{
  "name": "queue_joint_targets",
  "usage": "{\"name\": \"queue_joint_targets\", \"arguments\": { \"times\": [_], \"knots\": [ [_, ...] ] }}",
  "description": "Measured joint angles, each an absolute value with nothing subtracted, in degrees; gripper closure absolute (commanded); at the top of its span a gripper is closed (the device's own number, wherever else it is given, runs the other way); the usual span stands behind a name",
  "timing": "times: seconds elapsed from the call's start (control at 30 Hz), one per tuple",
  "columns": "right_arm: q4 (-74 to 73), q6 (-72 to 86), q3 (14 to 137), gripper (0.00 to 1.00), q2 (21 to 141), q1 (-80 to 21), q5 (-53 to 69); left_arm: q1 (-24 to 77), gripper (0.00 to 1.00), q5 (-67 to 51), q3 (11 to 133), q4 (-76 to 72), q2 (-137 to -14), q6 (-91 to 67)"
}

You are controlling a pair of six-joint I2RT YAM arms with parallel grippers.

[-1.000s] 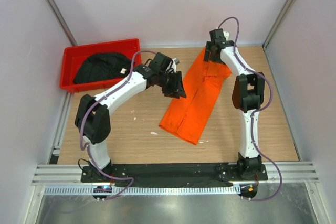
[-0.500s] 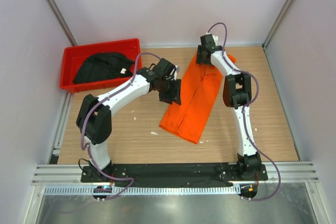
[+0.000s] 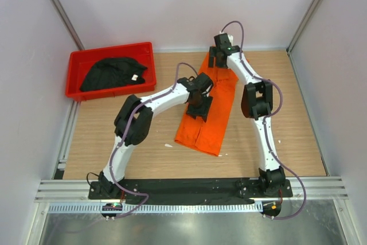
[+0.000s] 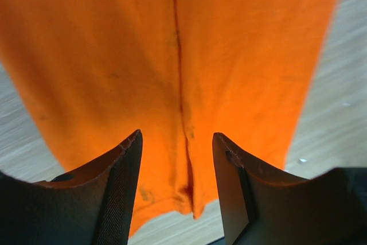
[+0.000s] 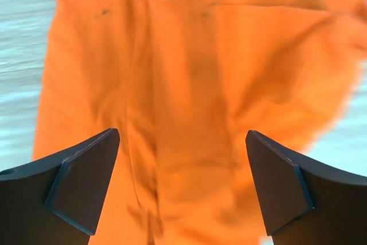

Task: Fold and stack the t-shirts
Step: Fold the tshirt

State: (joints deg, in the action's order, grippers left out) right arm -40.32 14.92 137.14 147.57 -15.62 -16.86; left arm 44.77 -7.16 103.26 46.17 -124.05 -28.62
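The orange t-shirt (image 3: 213,110) lies folded into a long narrow strip on the wooden table, running from far right to near centre. My left gripper (image 3: 200,107) hovers over its left middle edge, open and empty; in the left wrist view the shirt (image 4: 172,55) fills the frame with a fold seam between the jaws. My right gripper (image 3: 221,58) is open and empty over the shirt's far end, and the cloth (image 5: 189,84) fills the right wrist view. The black t-shirt (image 3: 112,74) with a small white tag lies bunched in the red bin (image 3: 80,61).
The red bin stands at the far left of the table. Grey walls close in on three sides. A metal rail (image 3: 189,187) runs along the near edge by the arm bases.
My left gripper has moved down onto the shirt's left edge. My right gripper has moved left along the far end. The shirt's far end has shifted left, and its far right part still sticks out.
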Motion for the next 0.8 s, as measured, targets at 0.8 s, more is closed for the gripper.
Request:
{"name": "queue_joint_targets", "arguments": {
  "times": [0.8],
  "knots": [
    [-37.63,11.07,127.09,0.21,138.43,-13.69,-10.50,52.40,0.50,-24.49,91.33,39.86,-123.94,-45.32]
  ]
}}
